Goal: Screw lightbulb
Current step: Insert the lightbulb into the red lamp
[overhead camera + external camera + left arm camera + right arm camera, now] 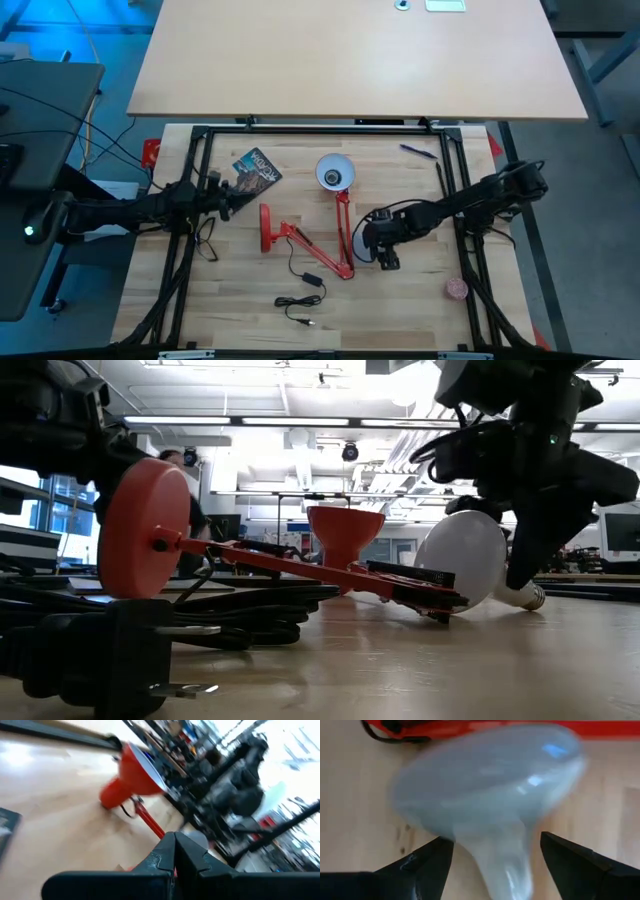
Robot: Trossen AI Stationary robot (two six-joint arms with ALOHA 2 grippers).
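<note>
The right gripper (492, 857) hangs at the tabletop's (400, 310) four o'clock, jaws open astride the lightbulb's (485, 800) neck. The left gripper (175, 855), jaws closed and empty, waits at nine o'clock.

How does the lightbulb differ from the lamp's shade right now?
The lightbulb is white with a metal screw base and lies on its side on the table; the lamp shade is red outside and points its opening up. The right gripper straddles the lightbulb's neck, while nothing touches the lamp shade. Both flare from a narrow neck.

Little is readable: the printed cover of the booklet (257, 170) on the table reads ACADIA, and no label shows elsewhere.
</note>
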